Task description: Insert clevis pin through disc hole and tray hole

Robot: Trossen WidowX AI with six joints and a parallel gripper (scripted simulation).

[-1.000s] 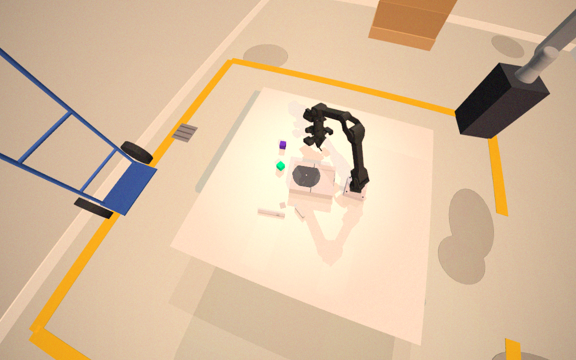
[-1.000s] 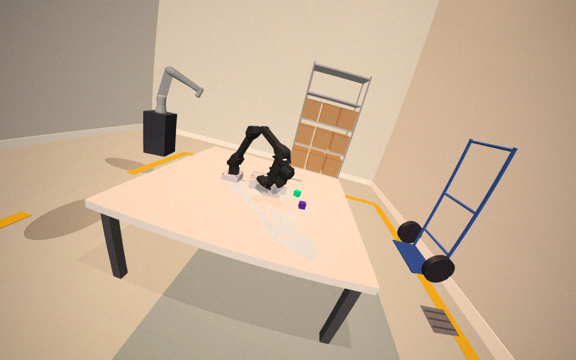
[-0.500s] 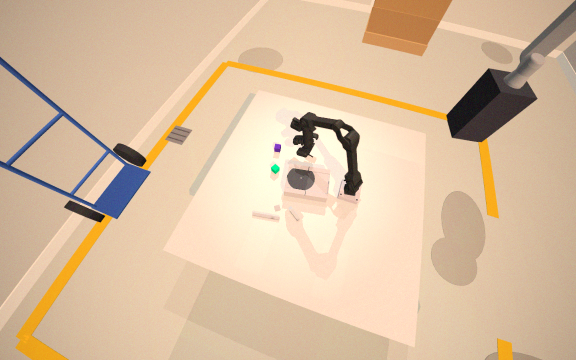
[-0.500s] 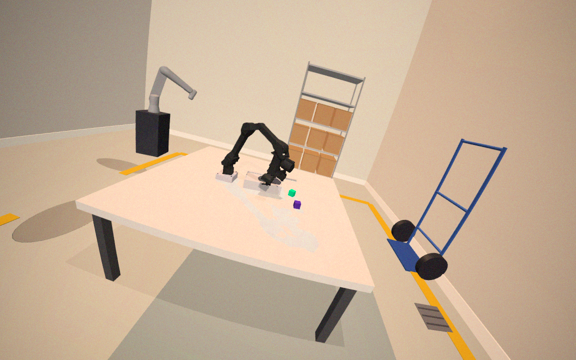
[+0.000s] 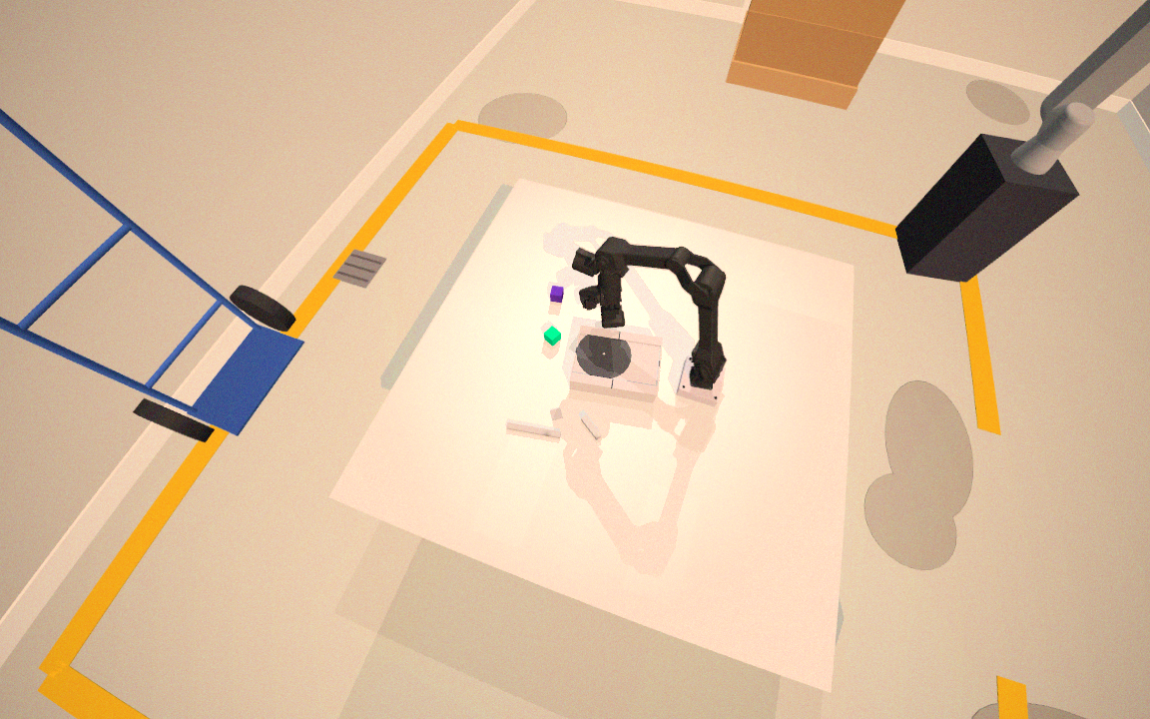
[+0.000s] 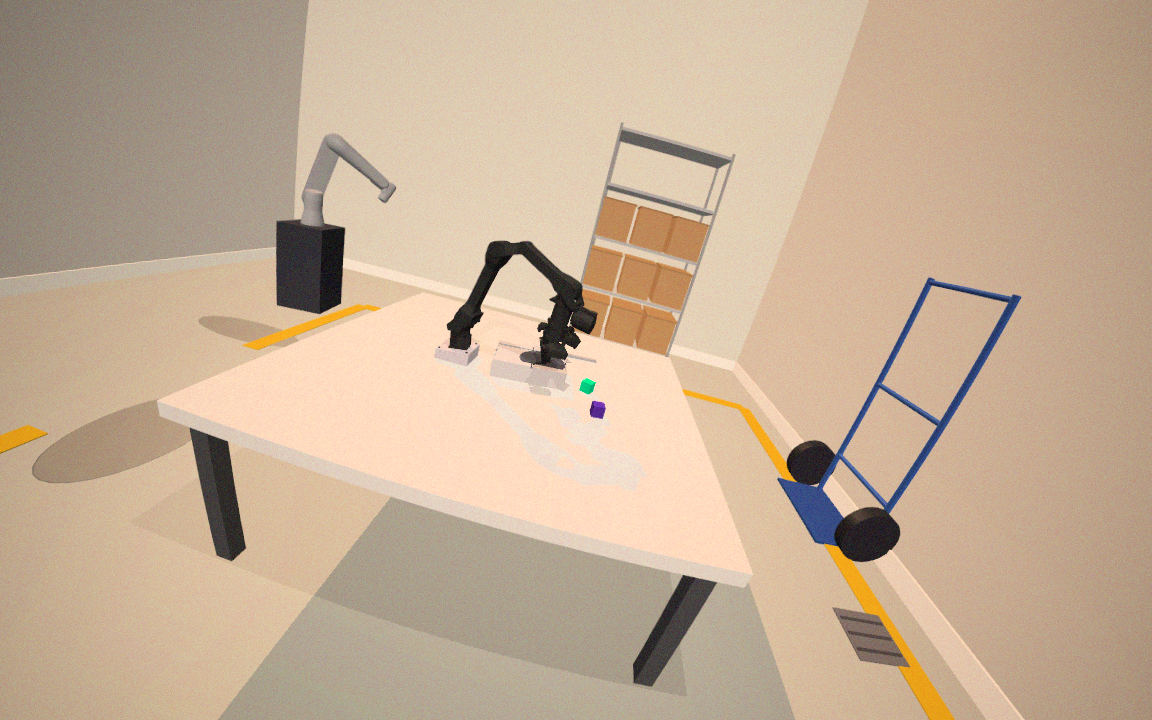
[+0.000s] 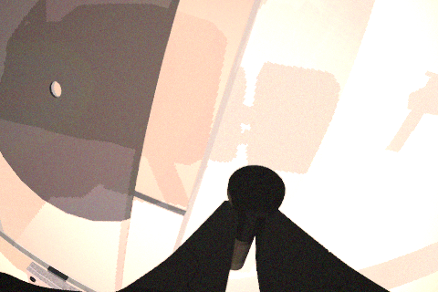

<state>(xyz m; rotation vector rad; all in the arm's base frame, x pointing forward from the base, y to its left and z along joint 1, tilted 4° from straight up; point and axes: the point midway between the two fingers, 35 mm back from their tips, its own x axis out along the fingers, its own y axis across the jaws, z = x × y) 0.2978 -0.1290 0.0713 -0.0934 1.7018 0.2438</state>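
The jaws of the black parallel gripper [image 5: 613, 324] [image 6: 551, 360] [image 7: 245, 224], nearly closed, clamp the dark round-headed steel pin [image 7: 255, 187] head-up beside the rimmed steel tray [image 5: 635, 385] [image 6: 508, 362] [image 7: 201, 114]; the wide grey aluminium disc [image 5: 601, 356] [image 6: 530, 357] [image 7: 100, 100] lies in the tray, its hole sideways from the pin.

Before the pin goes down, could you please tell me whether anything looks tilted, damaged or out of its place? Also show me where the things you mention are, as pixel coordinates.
Nothing stands out: the disc [image 5: 592, 364] [image 7: 105, 114] looks flat and undamaged inside the tray [image 5: 633, 392] [image 6: 517, 369], and the pincer [image 5: 612, 324] [image 7: 246, 213] grips the pin [image 7: 256, 187].
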